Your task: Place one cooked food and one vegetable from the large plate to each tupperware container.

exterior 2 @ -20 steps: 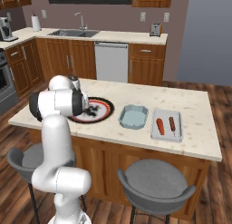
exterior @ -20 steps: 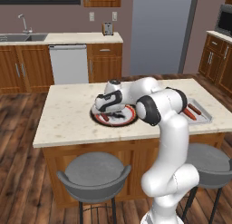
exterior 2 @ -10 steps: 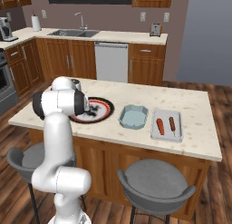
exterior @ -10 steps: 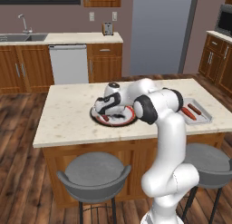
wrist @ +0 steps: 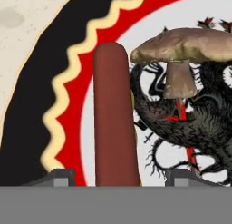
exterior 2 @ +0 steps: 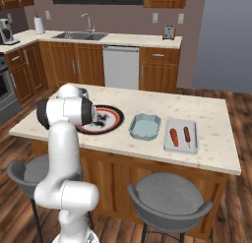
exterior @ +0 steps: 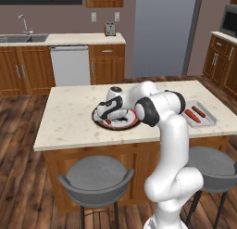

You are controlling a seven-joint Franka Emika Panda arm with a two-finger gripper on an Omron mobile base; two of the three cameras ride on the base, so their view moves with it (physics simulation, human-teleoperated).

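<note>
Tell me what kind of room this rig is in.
A home kitchen, simulated by the look of it. Cues: an island counter with stools tucked under it, a sink with a faucet on the back counter, and a dishwasher set among wooden cabinets.

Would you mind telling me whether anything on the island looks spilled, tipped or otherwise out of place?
Nothing stands out: the sausage and mushroom lie on the large plate, and both tupperware containers sit flat.

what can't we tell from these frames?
- Claw grip: in the hand view the sausage runs off the bottom edge between the fingertips; contact unclear.
- Large plate: the arm covers its left part in the right base view.
- Mushroom: top right cut by the hand view's edge.
</note>
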